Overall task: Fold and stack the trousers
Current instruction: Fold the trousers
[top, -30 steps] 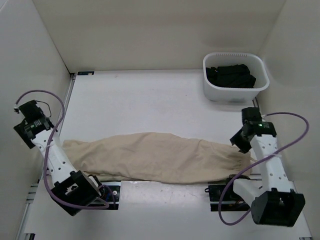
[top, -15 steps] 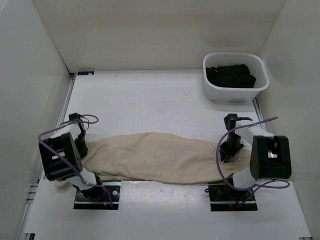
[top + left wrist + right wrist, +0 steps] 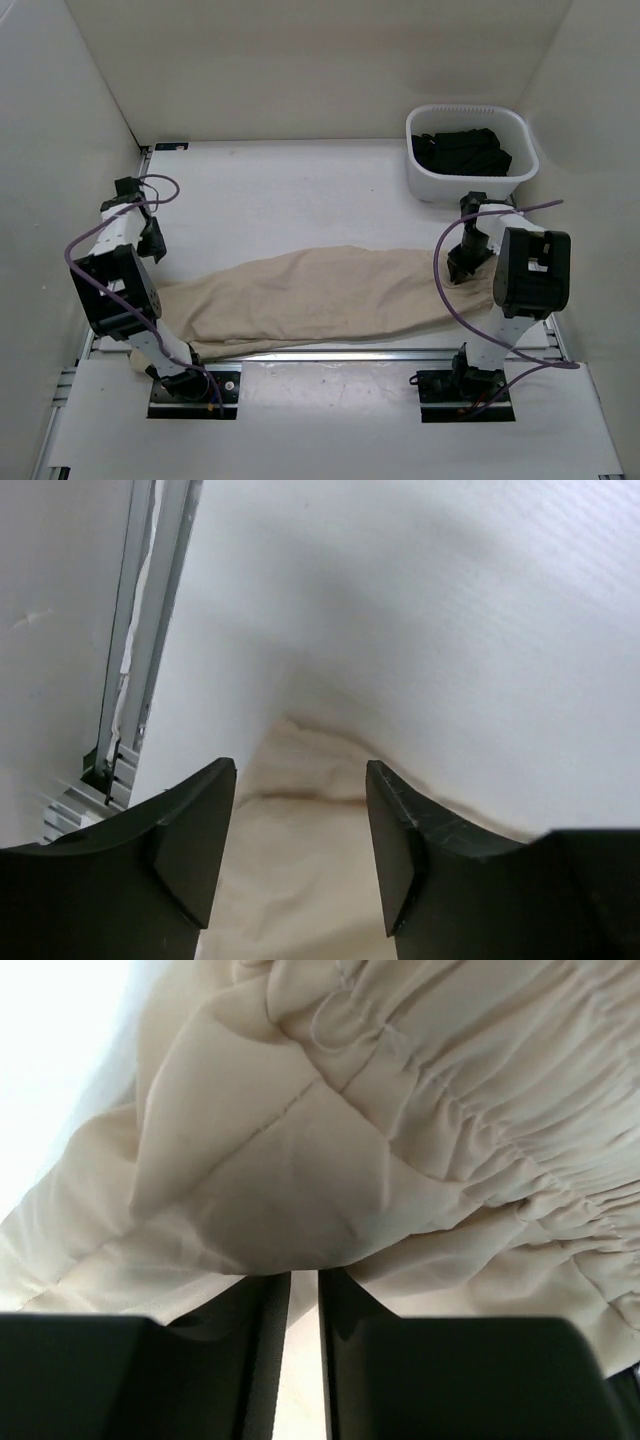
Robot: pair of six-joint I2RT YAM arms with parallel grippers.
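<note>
Trousers (image 3: 320, 295) lay lengthwise on the table, on the arms' side of the white basket (image 3: 465, 190). The gathered waist was nearest it and the legs ran well off to its left. Right gripper (image 3: 466, 262) was pinched narrow on a waist fold, likely to lift that end for folding. Left gripper (image 3: 151, 240) stood wide and empty at the leg end, farthest from the basket, presumably lining up its grasp.

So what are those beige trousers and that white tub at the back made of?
The trousers look like soft woven cloth, probably cotton: matte and creased, with a gathered, puckered waistband and stitched seams. The tub looks like moulded plastic, with smooth, slightly glossy white walls, rounded corners and a thick rim, though the look alone can't confirm it.
</note>
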